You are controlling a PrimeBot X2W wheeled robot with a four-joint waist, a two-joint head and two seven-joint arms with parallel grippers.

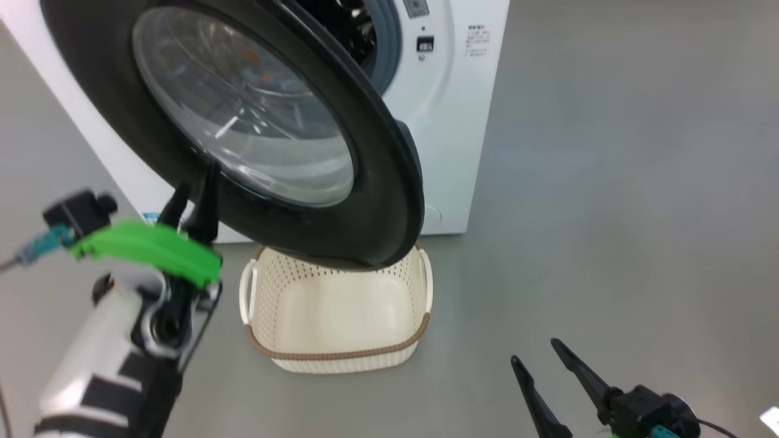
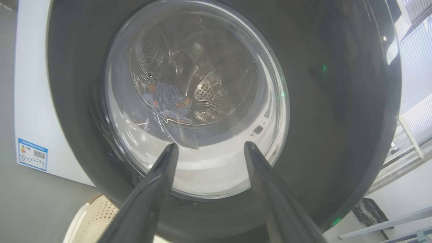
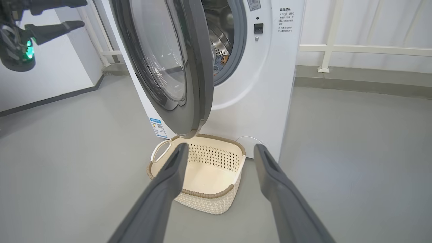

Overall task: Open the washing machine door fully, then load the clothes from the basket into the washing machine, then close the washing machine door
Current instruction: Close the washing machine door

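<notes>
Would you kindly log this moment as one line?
clothes: in washing machine; basket: empty; door: half open; left gripper: open, at door; right gripper: open, empty

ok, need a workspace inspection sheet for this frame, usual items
Surface: grey floor, smooth.
Job's things: washing machine door partly open, hanging over the basket; basket empty; clothes inside the washing machine drum.
Clutter: one dark item on the floor aside, too blurred to name.
Tools: left tool open, near the door's outer face, contact unclear; right tool open, low, holding nothing.
Cables: teal-plugged cable at left wrist; thin cable at right wrist.
Surroundings: white railing beyond the machine.
</notes>
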